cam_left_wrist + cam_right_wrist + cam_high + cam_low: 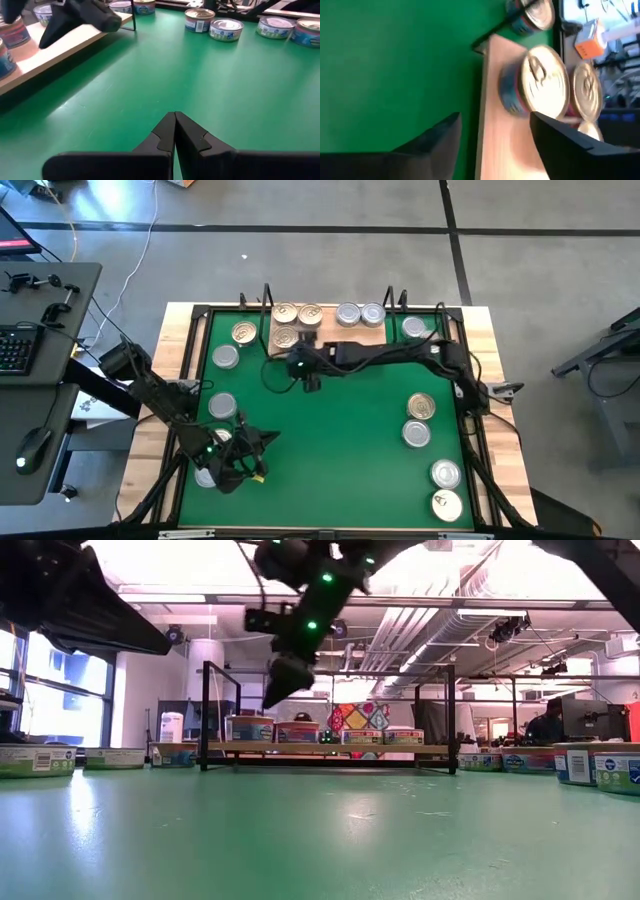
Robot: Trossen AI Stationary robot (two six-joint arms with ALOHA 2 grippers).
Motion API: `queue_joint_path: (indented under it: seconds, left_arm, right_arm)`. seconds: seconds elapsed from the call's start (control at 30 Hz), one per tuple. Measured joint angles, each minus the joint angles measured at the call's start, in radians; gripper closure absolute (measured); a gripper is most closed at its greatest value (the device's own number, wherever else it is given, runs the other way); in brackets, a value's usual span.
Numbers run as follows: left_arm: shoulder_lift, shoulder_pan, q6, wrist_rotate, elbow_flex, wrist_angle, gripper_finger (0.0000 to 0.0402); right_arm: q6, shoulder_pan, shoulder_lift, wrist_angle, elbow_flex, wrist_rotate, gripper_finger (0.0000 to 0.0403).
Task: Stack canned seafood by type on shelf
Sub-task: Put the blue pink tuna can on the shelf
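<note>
The right gripper (pixel 303 370), fingers apart and empty, hangs at upper centre of the high view, just below the shelf (pixel 330 332) — the gold-lid tins (pixel 285 338) lie directly beyond it. The right wrist view shows one gold tin (pixel 540 82) between the fingers' line; the left gripper (pixel 174 131), pressed together, waits lower left.

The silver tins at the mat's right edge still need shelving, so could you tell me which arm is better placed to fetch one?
Probably right: its open hand is empty by the shelf, same side as those tins. The left hand is shut, near-left.
</note>
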Motion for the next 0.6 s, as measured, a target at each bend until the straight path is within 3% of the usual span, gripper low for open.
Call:
queue_joint_path:
  seconds: [0.13, 0.27, 0.6]
  left_arm:
    - [0.002, -0.01, 0.008, -0.035, 0.0, 0.001, 0.0401]
    - [0.002, -0.012, 0.017, -0.049, 0.0, -0.003, 0.0401]
    - [0.003, -0.009, 0.019, -0.092, 0.0, 0.007, 0.0401]
  right_arm:
    - [0.097, -0.054, -0.058, 0.21, -0.175, -0.061, 0.0207]
    - [0.191, -0.083, -0.049, 0.345, -0.255, -0.076, 0.0238]
    - [0.299, -0.114, 0.008, 0.507, -0.272, -0.16, 0.0302]
